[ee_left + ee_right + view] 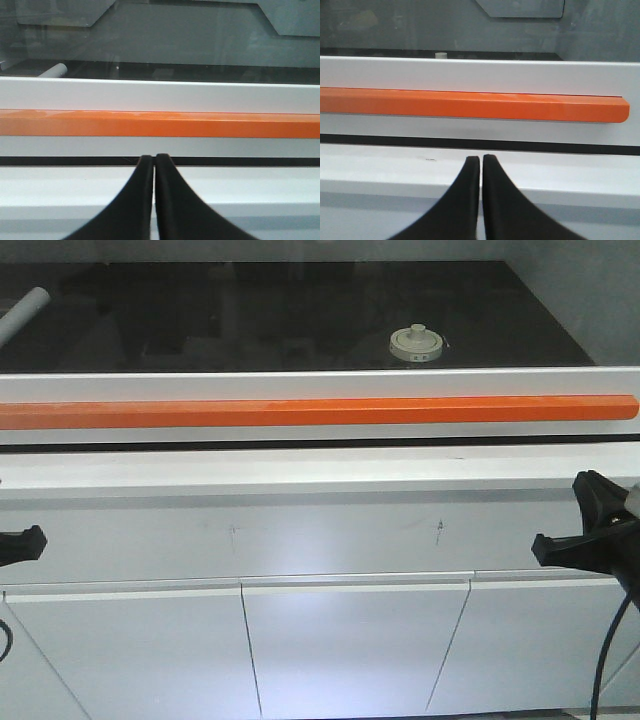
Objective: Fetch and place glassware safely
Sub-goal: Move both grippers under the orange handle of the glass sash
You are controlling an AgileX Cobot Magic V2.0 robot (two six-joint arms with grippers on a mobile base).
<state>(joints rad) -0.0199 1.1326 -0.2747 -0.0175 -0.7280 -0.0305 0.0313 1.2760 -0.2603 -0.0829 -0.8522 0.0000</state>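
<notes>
The glassware [416, 343], a squat clear jar with a cream-white knobbed lid, stands on the black surface [250, 320] behind the white frame, right of centre. In the right wrist view only the lid's knob [440, 54] peeks over that frame. My left gripper [154, 157] is shut with nothing in it, low at the left edge [38, 539] in front of the white ledge. Low at the right edge [545, 547], my right gripper [481, 159] is also shut and empty. Both are well below and in front of the jar.
A long orange bar [320, 410] runs across the white frame [320, 380] between me and the jar. A grey-white tube [22, 315] lies at the far left of the black surface. White cabinet doors [355, 650] fill the lower front. A black cable [605, 660] hangs at the right.
</notes>
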